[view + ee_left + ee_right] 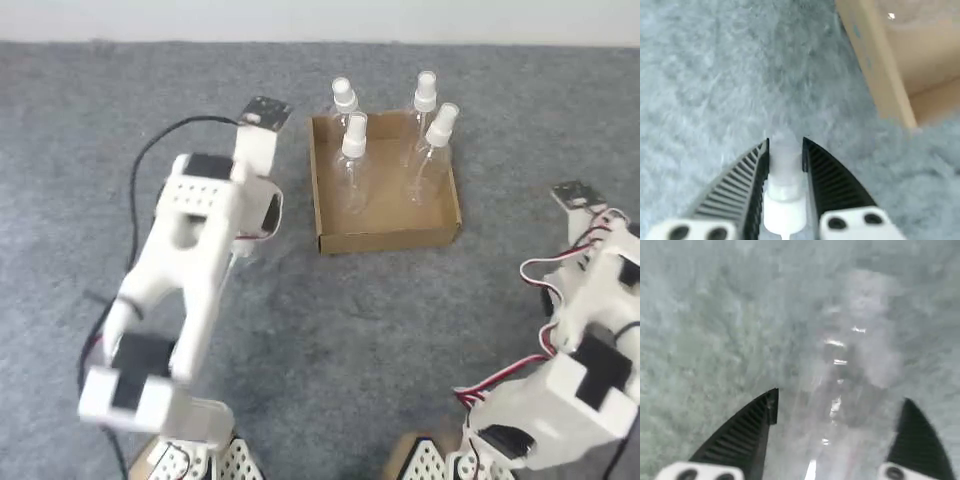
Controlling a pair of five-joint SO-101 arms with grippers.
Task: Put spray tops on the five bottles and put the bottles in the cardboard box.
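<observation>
Over grey carpet, with left gripper clamped on a white spray top, probably held ready for capping. Right gripper spread wide, either side of a clear bottle, not gripping it, seemingly placed to steady it. Inside the cardboard box, upright: four bottles already wearing spray tops.

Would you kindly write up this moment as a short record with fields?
Box: cardboard box, open at the top
In box: four capped bottles, upright
Left gripper: shut on a white spray top, near the box
Right gripper: open, a clear bottle between its jaws, contact unclear
Remaining: fifth bottle not yet boxed
</observation>
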